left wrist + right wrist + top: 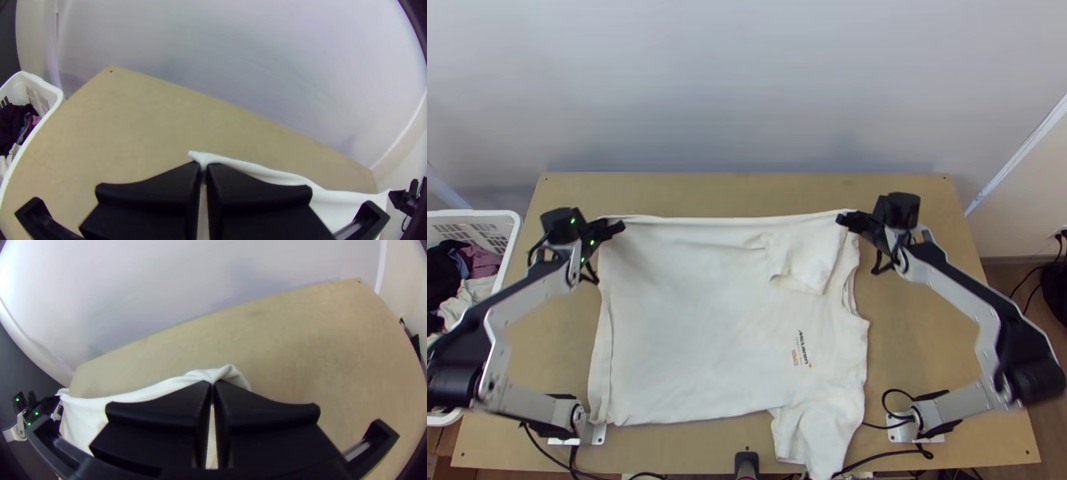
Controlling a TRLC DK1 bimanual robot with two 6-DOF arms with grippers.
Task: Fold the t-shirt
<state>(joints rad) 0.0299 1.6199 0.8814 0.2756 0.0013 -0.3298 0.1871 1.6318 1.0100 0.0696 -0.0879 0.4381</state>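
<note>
You've got the tabletop [907, 320] running across the whole scene, light wood, with a pale wall [747, 88] rising beyond its far edge. And there's your t-shirt [691, 320], white, spread over the middle of it and turned sideways: hem [601, 360] on the left, neck opening [849, 292] on the right. Its far edge runs nearly straight from one gripper to the other, and at the left a second layer peeks out along the hem.

Over on the left you have the white basket [513, 228], just beside the tabletop, with dark, purple and pale clothes [481, 262] inside.

Now the grippers! Your left gripper [621, 229] is at the shirt's far left corner, fingers together, clenched on the cloth; a little white tip pokes out past them in the left wrist view. Your right gripper [841, 218] matches it at the far right, pinching the far edge, with a small puckered fold rising beyond its fingertips.

Down at the near right, one sleeve [823, 432] sticks out toward you, rumpled, reaching the tabletop's near edge. The other sleeve [807, 260] lies turned in on top of the body, far right. Smallest of all, a dark-and-orange print [801, 352] sits right of centre.
</note>
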